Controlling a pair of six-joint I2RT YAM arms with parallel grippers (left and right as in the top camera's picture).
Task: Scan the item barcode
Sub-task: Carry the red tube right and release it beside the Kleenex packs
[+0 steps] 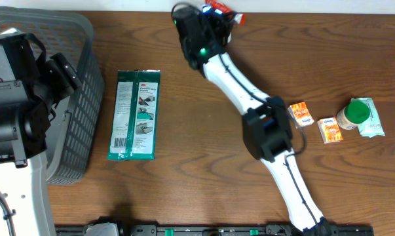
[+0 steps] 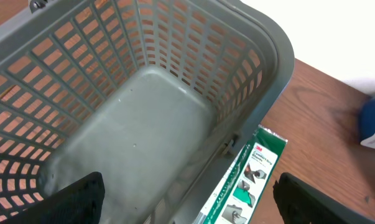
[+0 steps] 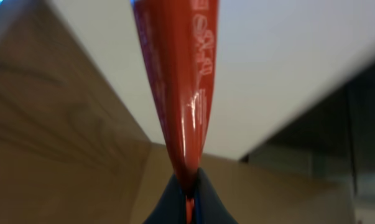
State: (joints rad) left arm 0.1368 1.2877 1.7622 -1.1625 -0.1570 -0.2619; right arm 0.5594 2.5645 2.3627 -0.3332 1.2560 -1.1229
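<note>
Right wrist view: the right gripper (image 3: 187, 196) is clamped tight on a red packet (image 3: 178, 81) rising from between its fingers. Meanwhile the left gripper (image 2: 190, 199) gapes empty over the basket (image 2: 271, 43). The step seems to be carrying the packet away; next, it must be let go.

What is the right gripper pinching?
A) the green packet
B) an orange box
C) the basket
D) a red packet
D: in the right wrist view the right gripper is shut on the thin edge of a red packet.
</note>
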